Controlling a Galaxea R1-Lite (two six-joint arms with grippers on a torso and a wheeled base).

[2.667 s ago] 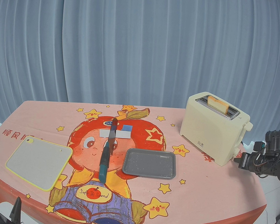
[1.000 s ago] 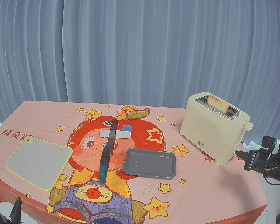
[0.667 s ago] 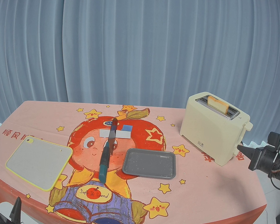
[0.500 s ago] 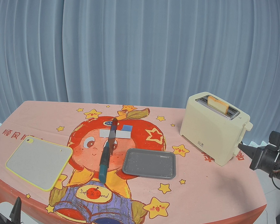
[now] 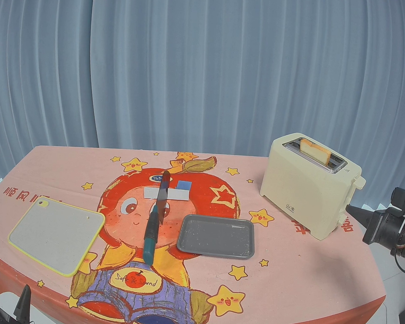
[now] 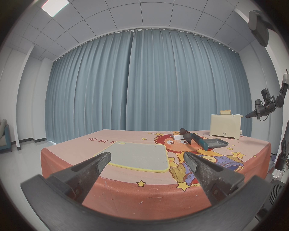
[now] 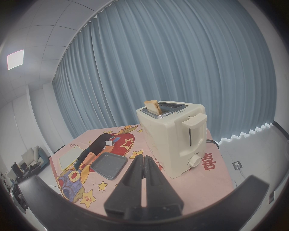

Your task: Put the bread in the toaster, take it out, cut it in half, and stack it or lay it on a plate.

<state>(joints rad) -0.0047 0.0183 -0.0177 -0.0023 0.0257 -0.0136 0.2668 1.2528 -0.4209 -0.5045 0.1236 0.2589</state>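
A slice of bread [image 5: 315,151] [image 7: 153,106] [image 6: 225,112] stands up out of the slot of the cream toaster [image 5: 309,184] [image 7: 173,135] [image 6: 225,126] at the table's right. The toaster's lever [image 7: 195,120] sits high in its slot. My right gripper [image 5: 353,210] [image 7: 143,159] is shut and empty, hanging just off the toaster's lever end, beyond the table's right edge. My left gripper [image 6: 147,162] [image 5: 6,287] is open and empty, low in front of the table's near left corner. A grey plate [image 5: 216,236] [image 7: 109,164] lies mid-table.
A knife [image 5: 156,216] [image 6: 194,139] with a teal handle leans on a small white and blue block [image 5: 173,191] left of the plate. A grey cutting board [image 5: 55,234] [image 6: 139,152] with a yellow rim lies at the near left.
My right gripper has risen from low beside the toaster's knob and drawn back to the right, off the table's edge. The bread, the toaster and my left arm have kept still.
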